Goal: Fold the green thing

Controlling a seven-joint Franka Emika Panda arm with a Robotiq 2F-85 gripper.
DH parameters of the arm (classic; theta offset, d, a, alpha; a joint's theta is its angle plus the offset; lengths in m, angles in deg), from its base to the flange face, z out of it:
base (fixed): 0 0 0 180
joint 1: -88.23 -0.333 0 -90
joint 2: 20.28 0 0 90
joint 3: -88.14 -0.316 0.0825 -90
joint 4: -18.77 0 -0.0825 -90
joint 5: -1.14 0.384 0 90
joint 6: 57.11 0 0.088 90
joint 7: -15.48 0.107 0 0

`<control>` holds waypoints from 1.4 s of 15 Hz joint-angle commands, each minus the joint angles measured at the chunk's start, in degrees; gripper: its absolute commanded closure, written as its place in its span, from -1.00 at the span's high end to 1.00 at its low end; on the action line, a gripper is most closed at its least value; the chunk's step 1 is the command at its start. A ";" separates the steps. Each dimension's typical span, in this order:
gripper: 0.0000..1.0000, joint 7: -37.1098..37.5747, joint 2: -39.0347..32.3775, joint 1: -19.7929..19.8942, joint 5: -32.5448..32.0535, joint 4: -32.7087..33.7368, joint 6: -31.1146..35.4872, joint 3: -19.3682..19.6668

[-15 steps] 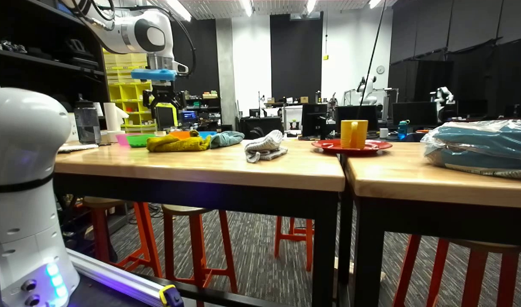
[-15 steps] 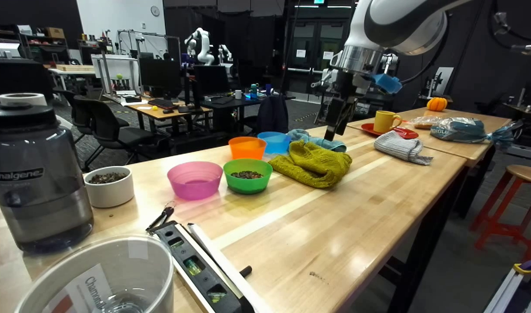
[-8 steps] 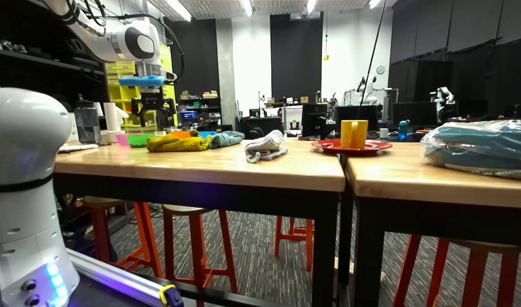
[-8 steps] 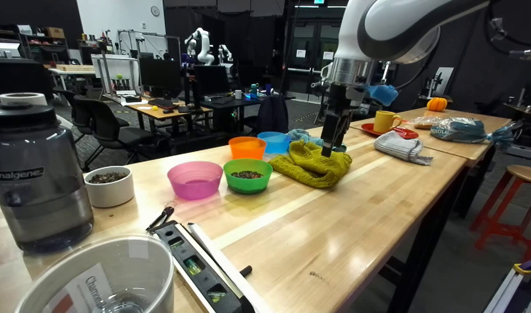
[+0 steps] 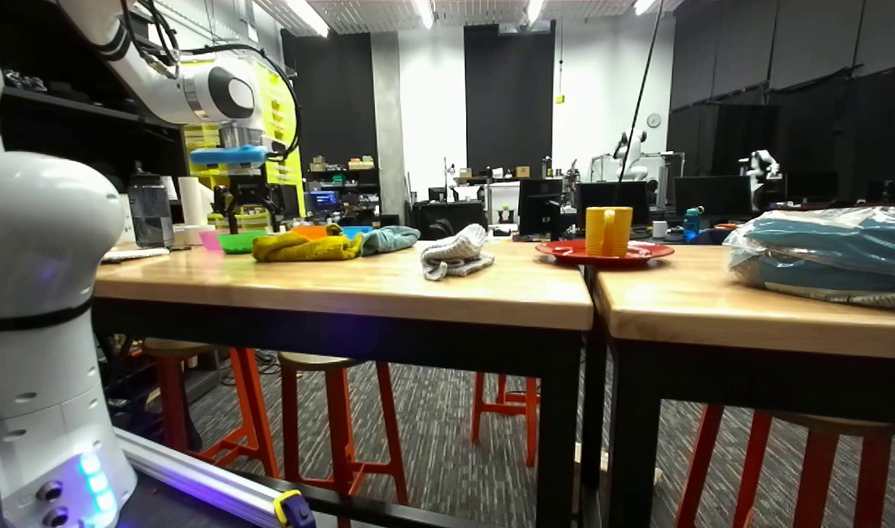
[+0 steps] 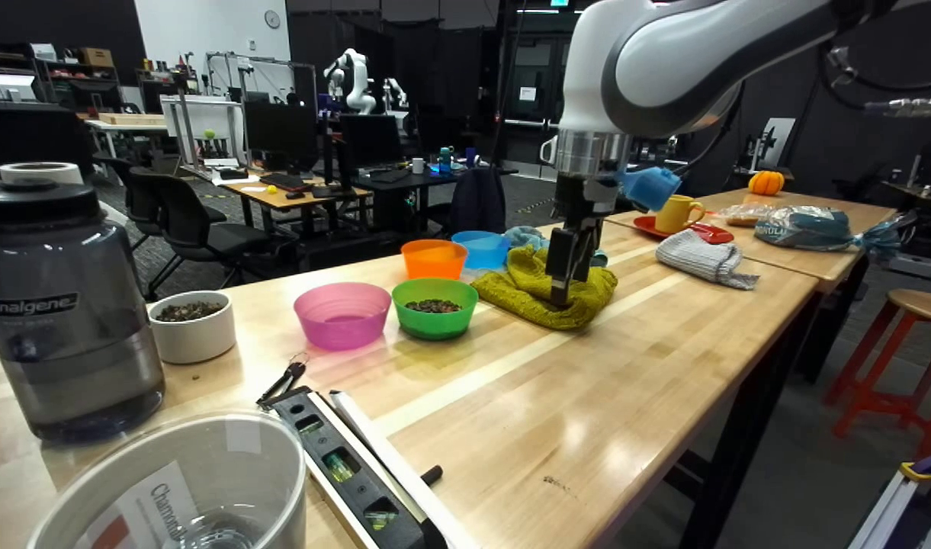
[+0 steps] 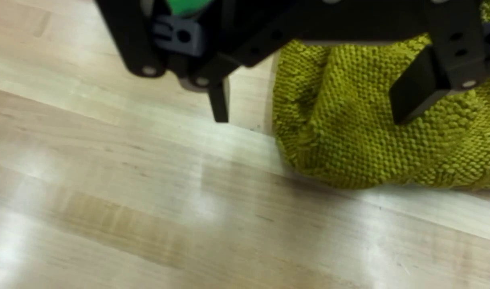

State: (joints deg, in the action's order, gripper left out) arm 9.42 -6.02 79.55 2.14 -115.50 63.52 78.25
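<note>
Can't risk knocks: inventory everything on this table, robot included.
green cloth: 1, olive, on table
other cloths: 2, blue, grey, nearby
bottle: 1, grey, by tub
tub: 1, whitish, by level
bowls: 5, pink, green, orange, blue, white, bottle to cloths
roll: 1, white, by bottle
level: 1, black, by tub
strip: 1, white, along level
keyring: 1, dark, by level
plate: 1, red, table seam
mug: 1, yellow, on plate
arm: 1, white, overhead
gripper: 1, black, at green cloth's edge

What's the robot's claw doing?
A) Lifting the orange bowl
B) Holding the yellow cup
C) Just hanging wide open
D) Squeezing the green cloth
C: in the wrist view the gripper has its jaws wide apart, one seen against the green cloth, the other against the wooden table.
</note>
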 commanded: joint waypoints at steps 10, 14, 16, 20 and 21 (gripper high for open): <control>-0.26 3.33 -7.79 0.26 -3.29 3.45 1.62 0.51; -0.89 4.01 -7.20 0.07 -3.12 1.99 1.37 0.38; -0.99 3.63 -6.19 -0.14 -2.52 1.16 0.84 0.31; -0.98 3.19 -3.84 -1.04 -1.44 -0.94 -0.55 -0.23; -0.97 3.00 -3.20 -1.40 -1.06 -1.59 -1.02 -0.47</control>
State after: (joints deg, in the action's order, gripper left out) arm 11.78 -12.56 79.40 0.16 -113.70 63.95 78.45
